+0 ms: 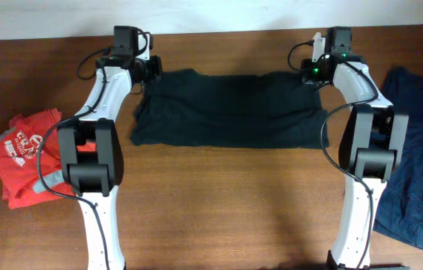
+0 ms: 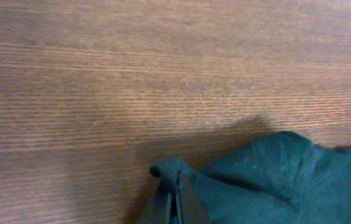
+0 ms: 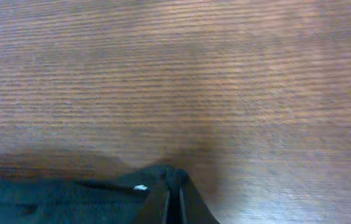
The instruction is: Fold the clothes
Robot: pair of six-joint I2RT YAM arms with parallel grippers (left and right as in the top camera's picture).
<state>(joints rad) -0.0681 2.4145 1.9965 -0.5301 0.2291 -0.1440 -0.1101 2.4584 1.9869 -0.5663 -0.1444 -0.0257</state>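
Overhead: dark-teal shirt (image 1: 226, 109) lies spread as a wide band across the far middle of the surface (image 1: 219, 202). We find the left gripper (image 1: 151, 69) and the right gripper (image 1: 310, 73) at its two far corners.

Left wrist: jaws pinched together on a nub of cloth edge.

Right wrist: jaws likewise clamped on the hem, beside a small white tag (image 3: 140, 187).

We judge the cloth light, limp and quick to sag. The corners are the right hold.

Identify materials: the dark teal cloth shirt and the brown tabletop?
The dark teal cloth shirt looks like soft knit, probably cotton jersey: matte, limp, wrinkled, bunching at the edge. The brown tabletop shows fine straight grain with low sheen: wood or wood-look laminate, cannot tell which.
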